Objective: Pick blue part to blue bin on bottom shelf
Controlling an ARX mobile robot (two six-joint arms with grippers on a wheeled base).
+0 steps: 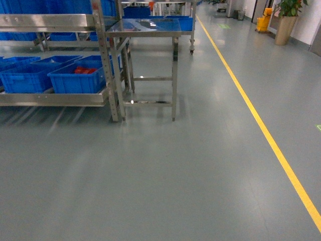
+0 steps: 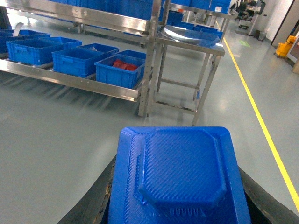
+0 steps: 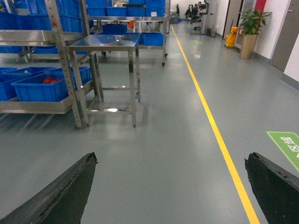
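Note:
In the left wrist view, my left gripper (image 2: 176, 198) is shut on the blue part (image 2: 177, 177), a flat ribbed plastic piece with a raised octagonal centre that fills the lower frame between the dark fingers (image 2: 91, 207). The bottom shelf (image 2: 70, 80) lies ahead to the left, its steel rail carrying several blue bins (image 2: 74, 60). The bin nearest the post (image 2: 120, 70) holds red pieces. The head view shows the shelf (image 1: 50, 98) and bins (image 1: 25, 75) at far left, and neither gripper. My right gripper (image 3: 170, 186) is open over bare floor.
A steel table (image 1: 145, 25) stands on thin legs right beside the rack's end post (image 1: 108, 65). A yellow floor line (image 1: 261, 125) runs along the right. A potted plant (image 1: 286, 25) and a yellow mop bucket (image 1: 263, 22) stand far back right. Grey floor lies between me and the rack.

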